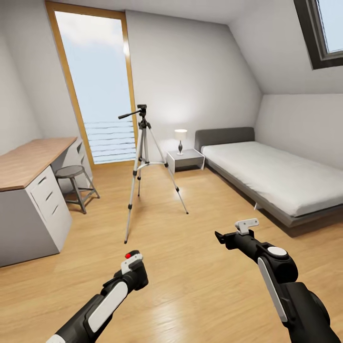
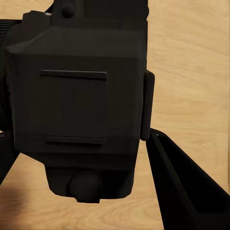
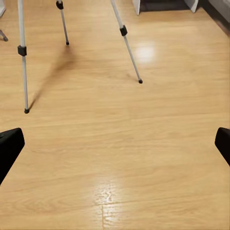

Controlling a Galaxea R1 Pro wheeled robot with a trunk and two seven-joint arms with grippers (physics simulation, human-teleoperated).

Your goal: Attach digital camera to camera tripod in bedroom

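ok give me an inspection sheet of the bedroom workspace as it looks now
surface: light wood floor, bare between robot and tripod
job's things: camera tripod standing upright mid-room, nothing on its head; digital camera held in the left pincer, red button facing up
clutter: nothing seen
grippers: left pincer shut on the digital camera; right pincer open, empty, fingertips wide apart above the floor
cables: nothing seen
surroundings: desk with stool on the left, tall window behind the tripod, nightstand with lamp, bed on the right
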